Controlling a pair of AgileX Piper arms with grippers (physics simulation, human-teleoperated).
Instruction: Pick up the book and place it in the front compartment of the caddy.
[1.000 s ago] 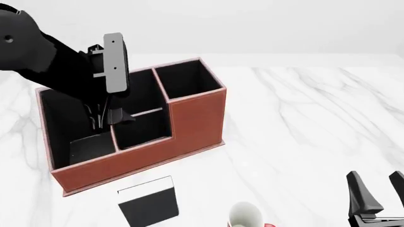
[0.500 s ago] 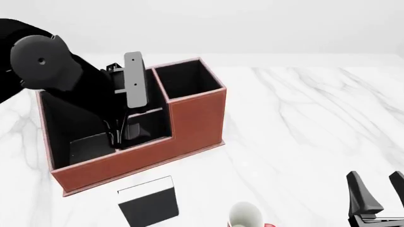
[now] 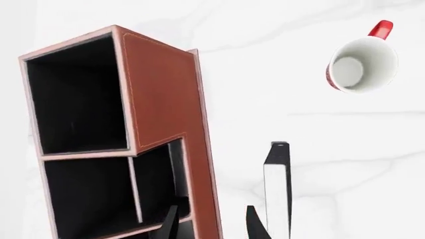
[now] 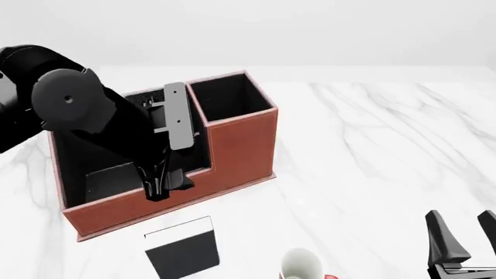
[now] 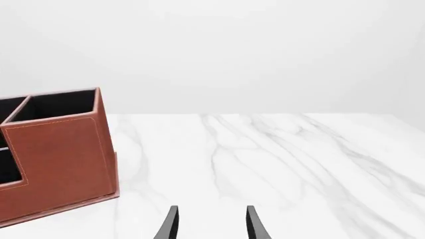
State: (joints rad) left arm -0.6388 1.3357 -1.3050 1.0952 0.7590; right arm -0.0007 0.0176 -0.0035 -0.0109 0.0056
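Note:
The book (image 4: 183, 249), a thin black slab with a white strip, stands upright on the table just in front of the caddy (image 4: 232, 145). In the left wrist view the book (image 3: 277, 186) shows edge-on beside the caddy (image 3: 162, 94). My left gripper (image 4: 162, 187) is open and empty. It points down at the caddy's low front wall, and its fingers (image 3: 255, 226) straddle that wall. The front compartment (image 3: 159, 179) is the low pocket under the gripper, and my arm partly hides it in the front view. My right gripper (image 4: 465, 241) is open and empty, far right near the table's front.
A white mug with red (image 4: 301, 264) stands right of the book, near the table's front edge; it also shows in the left wrist view (image 3: 362, 62). The caddy's tall square pocket (image 4: 229, 96) is at the back right. White marble table (image 4: 372, 151) stretches to the right.
My left arm has moved down and toward the front, from over the caddy's inner pockets to its low front wall. The book, mug and right gripper have not moved.

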